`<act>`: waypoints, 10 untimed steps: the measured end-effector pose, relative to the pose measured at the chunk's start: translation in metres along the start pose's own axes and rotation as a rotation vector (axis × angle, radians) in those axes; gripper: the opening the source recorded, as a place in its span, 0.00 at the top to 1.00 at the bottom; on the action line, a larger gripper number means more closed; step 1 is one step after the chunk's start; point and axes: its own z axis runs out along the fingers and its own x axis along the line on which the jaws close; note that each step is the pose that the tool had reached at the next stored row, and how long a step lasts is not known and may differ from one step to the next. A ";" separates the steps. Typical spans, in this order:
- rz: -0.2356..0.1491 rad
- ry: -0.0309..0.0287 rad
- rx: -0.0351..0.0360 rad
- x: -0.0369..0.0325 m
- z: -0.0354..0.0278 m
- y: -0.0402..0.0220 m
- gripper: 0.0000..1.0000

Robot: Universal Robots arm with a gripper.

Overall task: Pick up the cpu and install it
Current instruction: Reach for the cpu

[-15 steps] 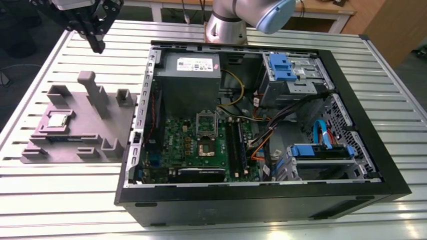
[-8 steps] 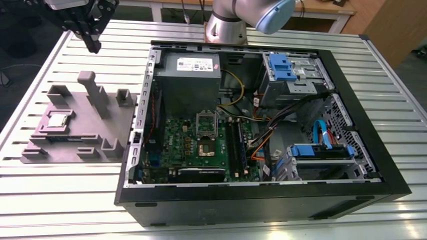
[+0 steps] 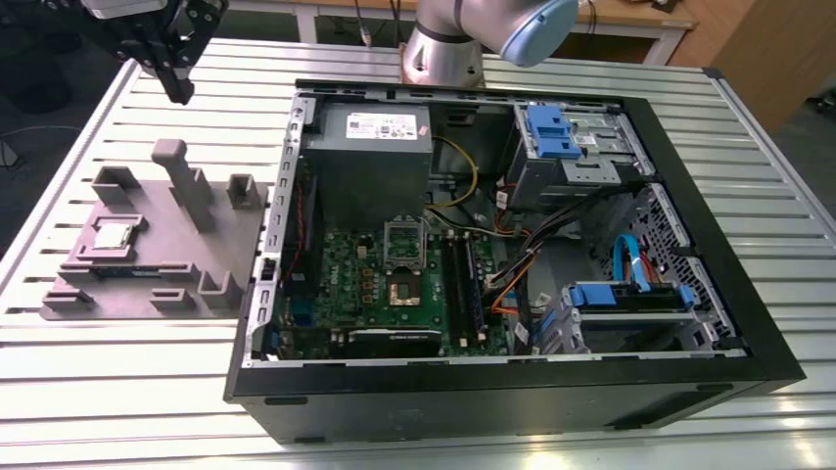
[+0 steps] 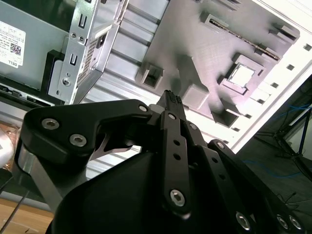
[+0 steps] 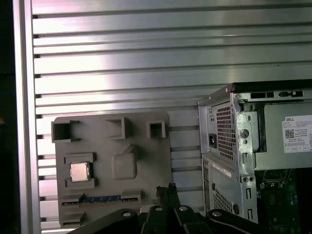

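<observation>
While the cpu [image 3: 116, 235] lies in a square pocket of the grey holder [image 3: 157, 257], which we judge keeps it steady for grasping, at nine o'clock from the computer case [image 3: 523, 392], the gripper [image 3: 179, 90] hangs at ten o'clock from it, fingers closed on nothing.

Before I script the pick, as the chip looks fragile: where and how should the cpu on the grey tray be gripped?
Probably by two opposite edges, coming straight down from above. The cpu lies flat, metal top up, in a raised frame on the grey tray, so its top is free but a sideways approach looks blocked.
</observation>
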 end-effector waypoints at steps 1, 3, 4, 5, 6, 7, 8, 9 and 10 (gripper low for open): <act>0.000 0.0000 0.0000 0.0001 0.0000 0.0000 0.90; 0.000 0.0000 0.0000 0.0004 0.0000 0.0000 0.90; 0.000 0.0000 0.0001 0.0005 0.0000 0.0000 0.90; 0.000 0.0000 0.0000 0.0021 0.0000 -0.0002 0.90; 0.000 0.0000 0.0000 0.0036 0.0000 -0.0003 0.90; 0.000 0.0000 0.0000 0.0038 0.0000 -0.0003 0.90; 0.000 0.0000 0.0000 0.0039 -0.0001 -0.0003 0.90; 0.000 0.0001 0.0000 0.0042 -0.0001 -0.0003 0.90; 0.000 0.0000 0.0000 0.0044 0.0000 -0.0003 0.90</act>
